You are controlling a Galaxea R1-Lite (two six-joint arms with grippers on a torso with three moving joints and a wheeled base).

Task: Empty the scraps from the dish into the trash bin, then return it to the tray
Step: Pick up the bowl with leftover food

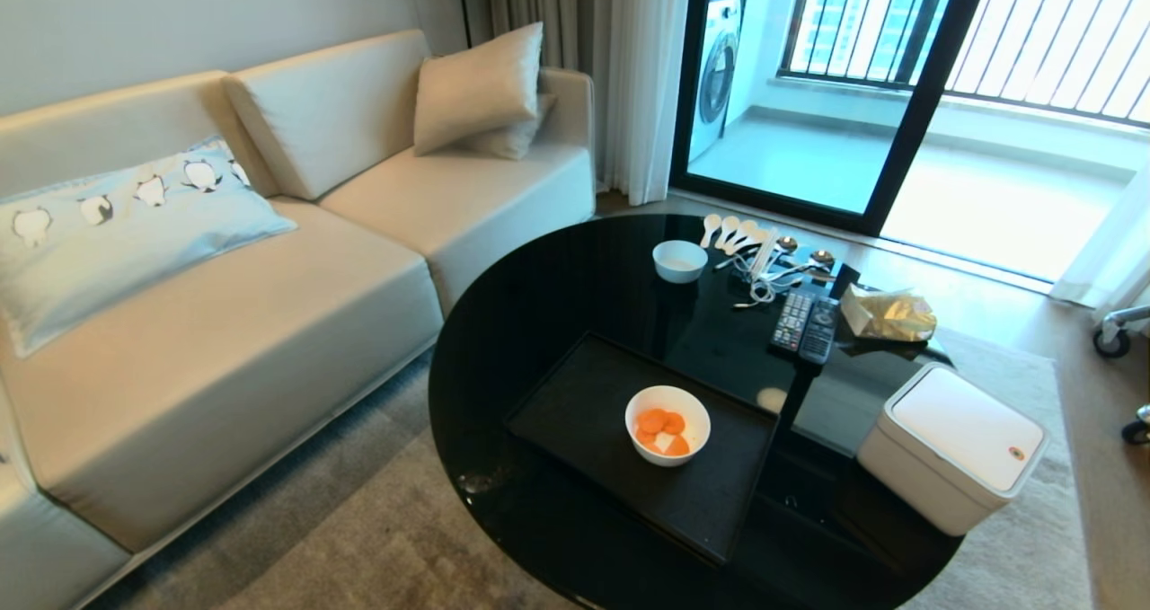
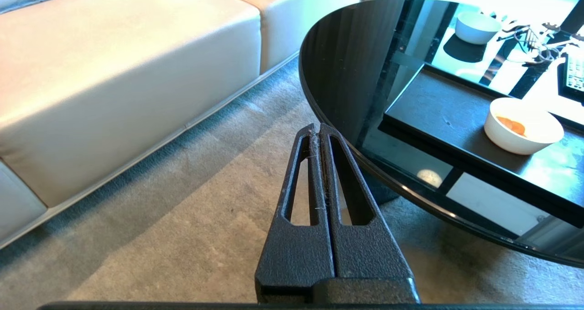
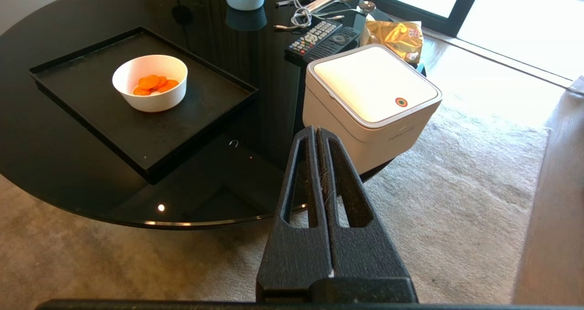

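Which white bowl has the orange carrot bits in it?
The bigger white round bowl sitting on the flat black tray holds the orange carrot slices. The smaller white bowl, farther back on the glossy black table, looks empty.

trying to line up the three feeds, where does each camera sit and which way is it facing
Head view: high on the robot, looking down at the round table, tray and sofa; no arm shows.
Left wrist view: behind the left gripper, fingers shut, over carpet toward the sofa and table edge.
Right wrist view: behind the right gripper, fingers shut, toward the white container.
All share the dish of scraps.
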